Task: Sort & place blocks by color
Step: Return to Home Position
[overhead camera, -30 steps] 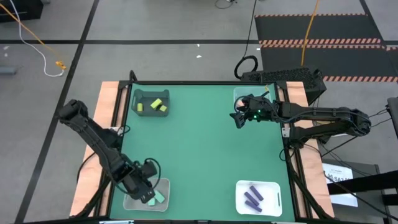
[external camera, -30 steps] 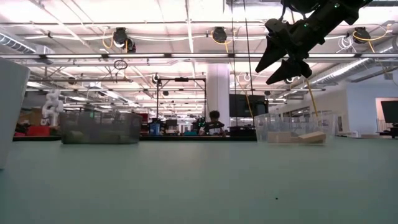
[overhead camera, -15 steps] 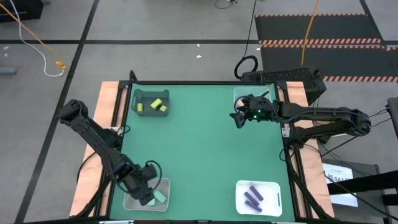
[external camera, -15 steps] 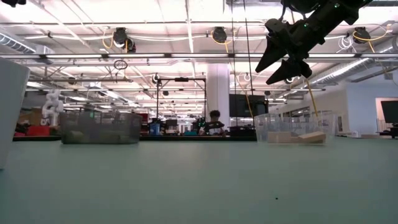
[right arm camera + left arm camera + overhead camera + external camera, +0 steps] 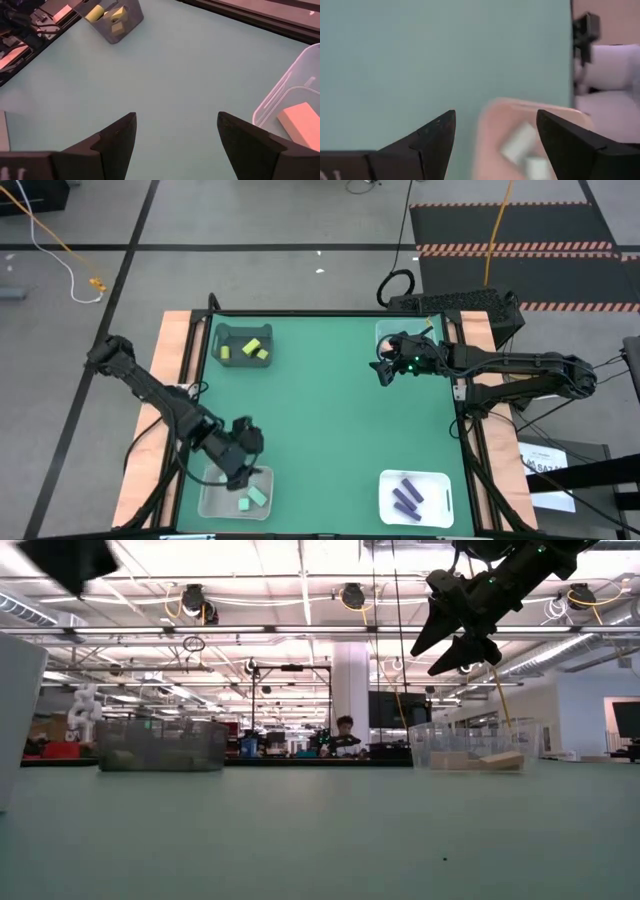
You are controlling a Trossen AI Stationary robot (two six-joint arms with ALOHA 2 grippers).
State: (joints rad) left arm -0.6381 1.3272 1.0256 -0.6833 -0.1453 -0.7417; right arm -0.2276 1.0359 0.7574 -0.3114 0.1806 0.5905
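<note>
- Left gripper [image 5: 238, 472] has risen off the pale bin [image 5: 212, 505] since the earlier frame and now hangs over its far rim; right gripper [image 5: 382, 372] has not shifted.
- High view: mint blocks [image 5: 252, 499] lie in the pale bin. Purple bars [image 5: 405, 496] lie side by side in the white bin [image 5: 435, 480], long axes slanting alike. Yellow-green blocks [image 5: 255, 347] sit in the dark bin [image 5: 240, 332]. No block seen outside a bin. The right gripper hovers beside the clear bin [image 5: 388, 330].
- Low view: right gripper well above the clear bin, jaws spread, nothing held.
- Left wrist view: jaws parted, empty; mint pieces show in the bin below.
- Right wrist view: jaws parted, empty; salmon block [image 5: 299, 118] lies flat in the clear bin.
- Judgement: blocks look light and rigid, best gripped across the short width on flat faces. Sorting appears complete.
</note>
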